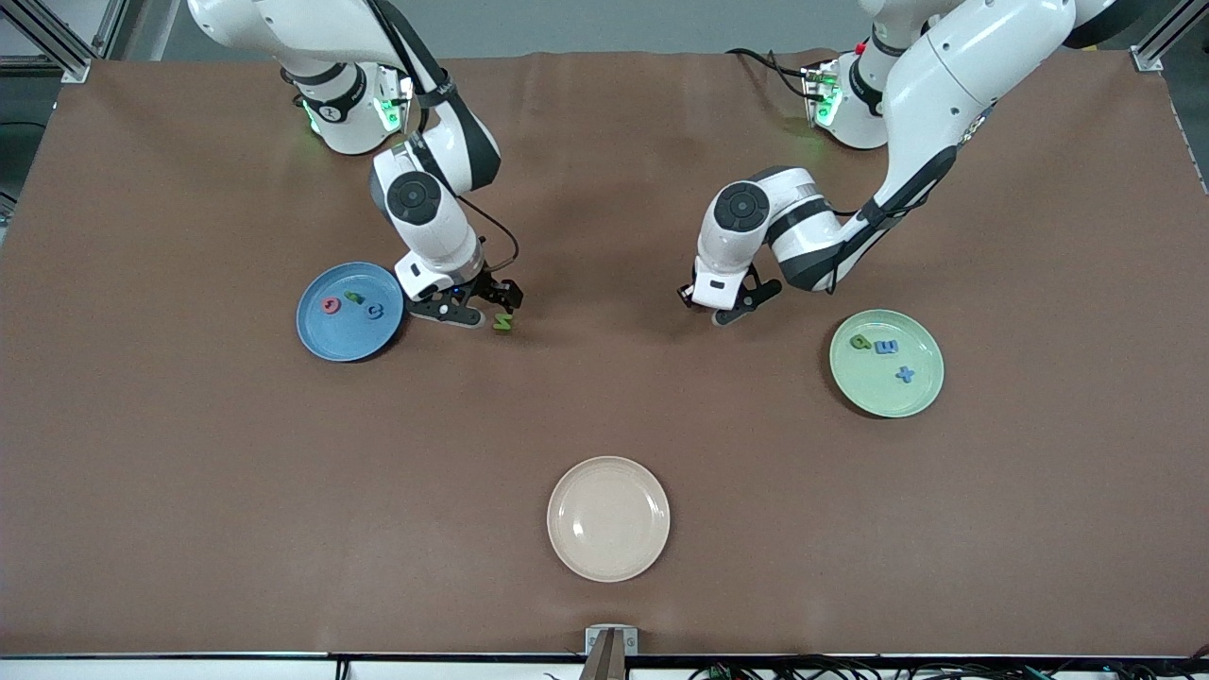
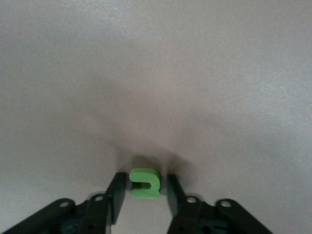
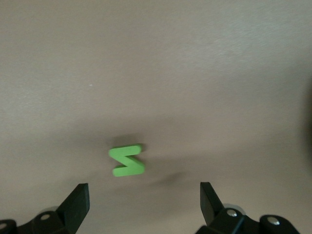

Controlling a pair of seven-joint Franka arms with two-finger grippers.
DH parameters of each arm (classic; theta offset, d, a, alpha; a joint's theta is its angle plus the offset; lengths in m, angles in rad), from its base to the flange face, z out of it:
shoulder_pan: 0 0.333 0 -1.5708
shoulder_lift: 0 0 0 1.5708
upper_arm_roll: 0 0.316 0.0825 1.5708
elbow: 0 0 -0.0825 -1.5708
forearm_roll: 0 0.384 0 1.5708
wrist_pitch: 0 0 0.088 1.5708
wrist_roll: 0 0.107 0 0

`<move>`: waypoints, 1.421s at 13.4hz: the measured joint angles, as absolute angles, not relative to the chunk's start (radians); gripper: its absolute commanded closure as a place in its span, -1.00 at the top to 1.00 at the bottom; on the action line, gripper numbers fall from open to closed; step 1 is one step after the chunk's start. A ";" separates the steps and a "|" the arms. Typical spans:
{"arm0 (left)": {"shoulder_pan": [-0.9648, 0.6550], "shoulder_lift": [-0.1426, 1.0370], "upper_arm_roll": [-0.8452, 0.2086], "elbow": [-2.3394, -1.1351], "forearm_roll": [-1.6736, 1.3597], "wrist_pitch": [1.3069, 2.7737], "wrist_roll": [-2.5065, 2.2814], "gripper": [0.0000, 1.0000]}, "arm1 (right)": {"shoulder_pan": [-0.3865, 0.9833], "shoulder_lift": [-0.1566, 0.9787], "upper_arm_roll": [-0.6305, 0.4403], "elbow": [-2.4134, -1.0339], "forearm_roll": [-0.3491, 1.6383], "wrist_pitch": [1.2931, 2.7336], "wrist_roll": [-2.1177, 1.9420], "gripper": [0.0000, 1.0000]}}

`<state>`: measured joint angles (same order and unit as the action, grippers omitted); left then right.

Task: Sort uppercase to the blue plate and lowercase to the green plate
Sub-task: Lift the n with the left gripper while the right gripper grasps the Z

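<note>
- Left wrist view: left gripper (image 2: 144, 192) brackets green u (image 2: 145, 183) on table, fingers nearly touching; grip unconfirmed.
- Foam: light, soft; pinch flat sides.
- Right gripper (image 3: 145, 195) spread above N (image 3: 127, 161), beside blue plate (image 1: 316, 340).

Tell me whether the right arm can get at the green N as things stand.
Probably yes. The right claw hangs open over the table, and the green N lies flat and alone on the bare brown table beside the blue plate, with nothing covering it.
</note>
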<state>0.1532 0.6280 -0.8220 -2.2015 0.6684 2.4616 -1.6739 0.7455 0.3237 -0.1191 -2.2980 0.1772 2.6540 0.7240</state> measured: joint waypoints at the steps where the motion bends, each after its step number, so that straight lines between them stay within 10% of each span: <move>1: 0.156 0.623 -0.827 -2.201 0.669 2.456 -1.674 -0.73 | 0.755 0.342 -0.119 -2.283 0.177 2.662 0.738 1.00; 9: 0.272 0.600 -0.873 -2.171 0.680 2.458 -1.580 -0.88 | 0.776 0.437 -0.122 -2.239 0.176 2.701 0.762 0.89; 16: 0.628 0.573 -0.987 -2.119 0.680 2.370 -1.131 -0.93 | 0.776 0.443 -0.127 -2.235 0.151 2.701 0.757 -0.01; 19: 0.699 0.574 -0.969 -2.092 0.680 2.361 -1.003 -0.91 | 0.776 0.442 -0.128 -2.231 0.150 2.700 0.757 -0.88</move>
<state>0.6993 0.5744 -0.9691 -2.0922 0.6800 2.3606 -1.0035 0.7763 0.4417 -0.1283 -2.2305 0.1505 2.7005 0.7570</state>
